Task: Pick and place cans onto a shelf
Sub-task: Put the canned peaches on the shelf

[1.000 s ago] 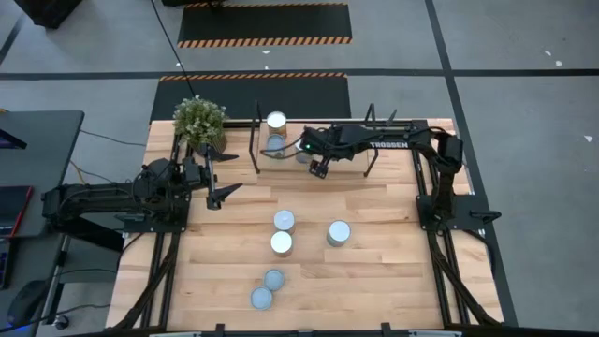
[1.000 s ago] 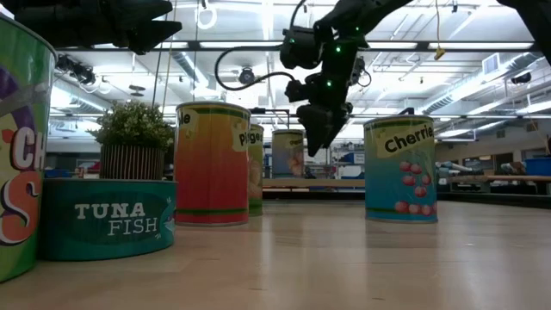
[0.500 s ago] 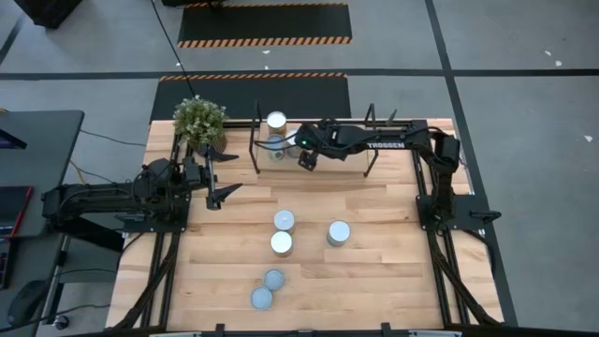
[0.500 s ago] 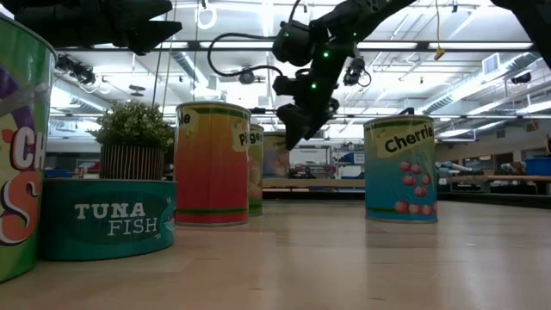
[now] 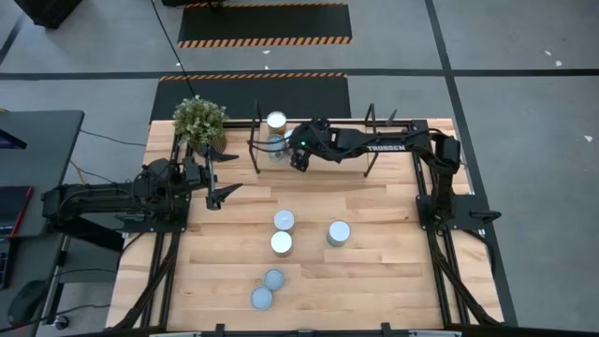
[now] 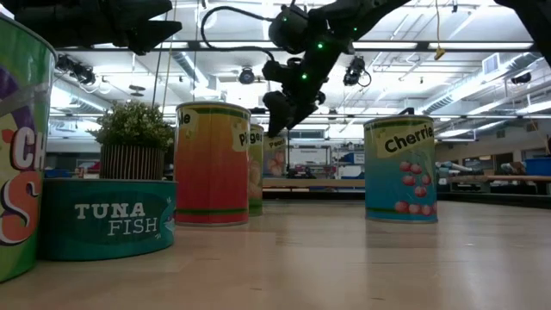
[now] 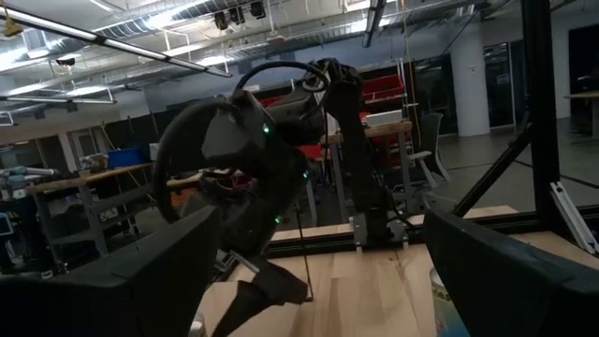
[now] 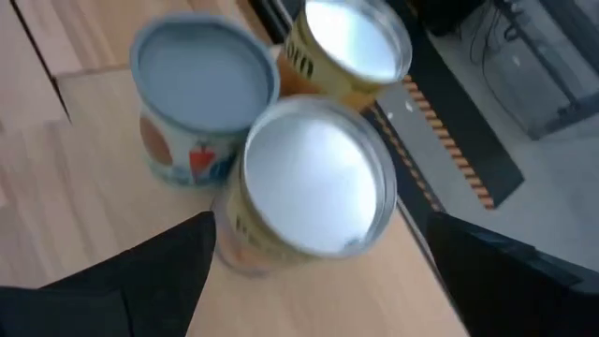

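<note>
Three cans stand together at the left end of the shelf (image 5: 393, 161): a blue-grey-topped can (image 8: 204, 75), a yellow can (image 8: 356, 42) and a nearer yellow can (image 8: 314, 178). My right gripper (image 5: 298, 155) hovers open and empty above them. Its fingers (image 8: 112, 281) are above and just to the right of the nearer yellow can without touching it. Several more cans stand on the table, among them one at mid-table (image 5: 284, 221) and one to its right (image 5: 338, 233). My left gripper (image 5: 221, 180) waits open at the table's left.
A potted green plant (image 5: 198, 119) stands at the far left corner beside the shelf's black rods (image 5: 256, 140). A tall can and a low can (image 5: 267, 288) sit near the front edge. In the low view a tuna can (image 6: 108, 217) and a cherries can (image 6: 400, 168) stand close.
My right gripper has moved toward the table's left and far edge and risen a little, going from the front of the shelf to above the cans at its left end. The nearer yellow can has moved left and back on the shelf; the other cans have stayed where they were.
</note>
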Motion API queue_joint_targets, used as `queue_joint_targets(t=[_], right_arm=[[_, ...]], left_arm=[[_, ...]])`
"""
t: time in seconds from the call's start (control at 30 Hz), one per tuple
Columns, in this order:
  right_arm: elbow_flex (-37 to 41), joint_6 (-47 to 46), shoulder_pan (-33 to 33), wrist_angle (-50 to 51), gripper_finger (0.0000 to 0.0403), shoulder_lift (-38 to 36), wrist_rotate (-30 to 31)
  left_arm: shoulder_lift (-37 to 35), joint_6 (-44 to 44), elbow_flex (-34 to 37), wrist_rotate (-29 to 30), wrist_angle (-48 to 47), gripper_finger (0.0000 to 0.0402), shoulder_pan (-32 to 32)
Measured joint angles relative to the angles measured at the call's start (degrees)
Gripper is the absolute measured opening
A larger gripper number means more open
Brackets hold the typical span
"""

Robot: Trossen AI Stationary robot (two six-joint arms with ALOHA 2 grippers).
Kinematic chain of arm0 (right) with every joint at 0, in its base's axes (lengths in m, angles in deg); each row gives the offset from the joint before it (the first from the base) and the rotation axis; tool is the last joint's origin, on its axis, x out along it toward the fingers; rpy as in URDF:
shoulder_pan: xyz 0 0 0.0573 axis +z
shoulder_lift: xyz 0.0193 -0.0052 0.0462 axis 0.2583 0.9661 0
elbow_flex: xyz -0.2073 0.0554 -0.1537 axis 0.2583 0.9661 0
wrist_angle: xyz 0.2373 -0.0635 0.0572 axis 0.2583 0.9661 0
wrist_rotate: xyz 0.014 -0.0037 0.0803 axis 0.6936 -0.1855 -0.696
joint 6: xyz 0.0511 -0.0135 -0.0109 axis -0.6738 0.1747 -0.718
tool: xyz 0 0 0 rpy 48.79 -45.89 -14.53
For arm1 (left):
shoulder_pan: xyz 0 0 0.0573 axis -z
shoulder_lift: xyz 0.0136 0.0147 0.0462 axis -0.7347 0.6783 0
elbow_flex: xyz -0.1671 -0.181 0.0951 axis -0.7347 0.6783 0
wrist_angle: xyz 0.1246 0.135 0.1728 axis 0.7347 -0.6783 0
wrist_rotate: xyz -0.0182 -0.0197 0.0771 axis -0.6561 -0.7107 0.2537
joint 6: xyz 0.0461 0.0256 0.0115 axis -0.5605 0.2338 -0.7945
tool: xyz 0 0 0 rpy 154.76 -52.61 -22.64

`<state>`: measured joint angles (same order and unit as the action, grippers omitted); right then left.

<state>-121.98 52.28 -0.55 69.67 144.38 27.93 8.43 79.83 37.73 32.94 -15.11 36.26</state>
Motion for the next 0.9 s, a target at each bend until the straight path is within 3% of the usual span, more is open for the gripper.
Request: queue_joint_targets(t=[0.63, 0.9], right_arm=[[0.00, 3.19, -4.29, -11.05, 0.0393, 2.77, 1.59], [-3.95, 6.19, -3.63, -5.81, 0.0393, 2.72, 3.54]], left_arm=[[0.02, -0.02, 0.00, -0.01, -0.09, 0.0378, 0.02], [0.00, 0.00, 0.00, -0.01, -0.09, 0.0378, 0.02]])
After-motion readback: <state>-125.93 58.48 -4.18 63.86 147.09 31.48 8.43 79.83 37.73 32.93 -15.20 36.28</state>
